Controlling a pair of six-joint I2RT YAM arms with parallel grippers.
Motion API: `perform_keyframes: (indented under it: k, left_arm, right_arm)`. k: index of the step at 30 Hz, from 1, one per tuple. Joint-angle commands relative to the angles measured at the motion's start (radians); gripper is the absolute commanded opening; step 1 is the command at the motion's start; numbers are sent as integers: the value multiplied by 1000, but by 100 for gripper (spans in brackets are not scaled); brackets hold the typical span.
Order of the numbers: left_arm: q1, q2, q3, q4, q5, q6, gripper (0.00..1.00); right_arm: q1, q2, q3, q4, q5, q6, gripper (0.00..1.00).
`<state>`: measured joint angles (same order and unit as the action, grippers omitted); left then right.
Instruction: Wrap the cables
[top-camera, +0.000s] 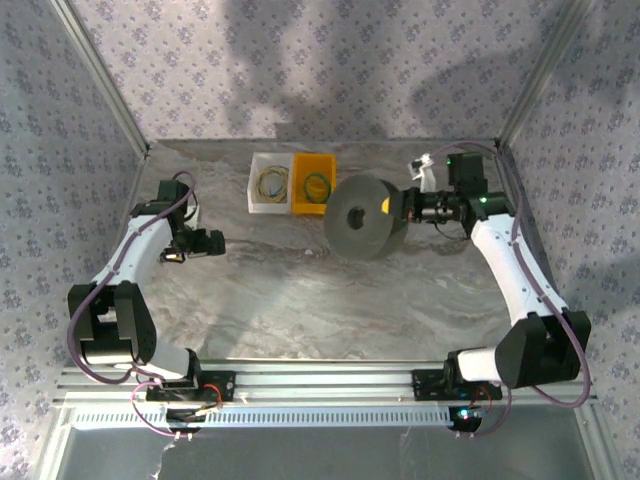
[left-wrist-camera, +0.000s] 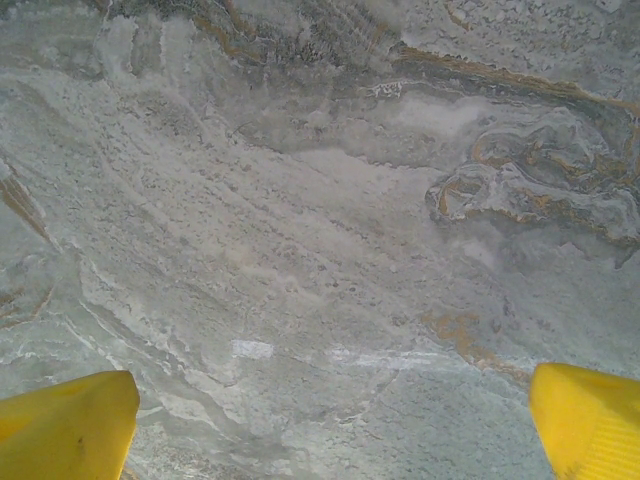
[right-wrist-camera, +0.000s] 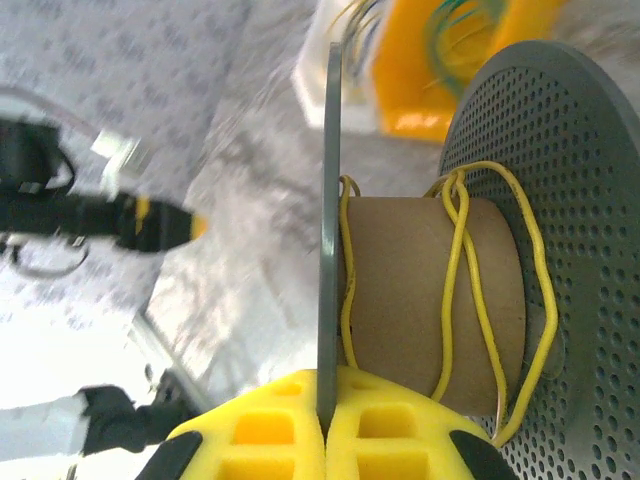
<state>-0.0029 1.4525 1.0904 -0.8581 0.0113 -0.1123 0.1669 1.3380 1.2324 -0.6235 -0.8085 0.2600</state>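
Tech: Finish of the spool (right-wrist-camera: 590, 200)?
Me: Discs dark grey, matt, punched with fine holes. Metal or plastic, I cannot tell. The core (right-wrist-camera: 410, 290) is brown cardboard, dull and slightly fibrous.
Tech: Wire?
Me: The yellow cable (right-wrist-camera: 470, 300) has a smooth plastic sheath with a faint gloss.
Tech: Your contact faces?
Me: My right pads (right-wrist-camera: 270, 440) are yellow, matt and soft-looking, moulded in a waffle grid. My left pads (left-wrist-camera: 70, 425) are the same yellow, finely ribbed.
Tech: Surroundings?
Me: The table (left-wrist-camera: 300, 250) is marbled grey, smooth, low sheen. The yellow bin (top-camera: 310, 208) is plastic. The rail (top-camera: 330, 385) is bare ribbed aluminium.

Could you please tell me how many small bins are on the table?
2. The white bin sits near the far edge of the table, holding a yellowish cable loop; the yellow bin stands right beside it, holding a teal-green cable loop.
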Motion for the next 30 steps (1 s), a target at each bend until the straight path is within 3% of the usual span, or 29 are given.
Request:
perform_keyframes:
  k: [1,9,15,24,30]
  left_arm:
    - [-6,-31,4,-22,10,20,100]
    - [-7,-40,2,-21,19,20,100]
    - [-7,-52,-7,-32,-4,26,100]
    - [-3,-66,-7,-41,-17,35,100]
    - [-3,-63,-9,-42,-15,33,100]
  right_arm:
    - [72,33,-16,-43,-114,-49,0]
    - [113,319,76,-172,-227,-318,0]
    - [166,550,175,-219,-192,-431,0]
    - [238,729,142,-78,0,-357,0]
    - [252,744,82,16,120,-285,1]
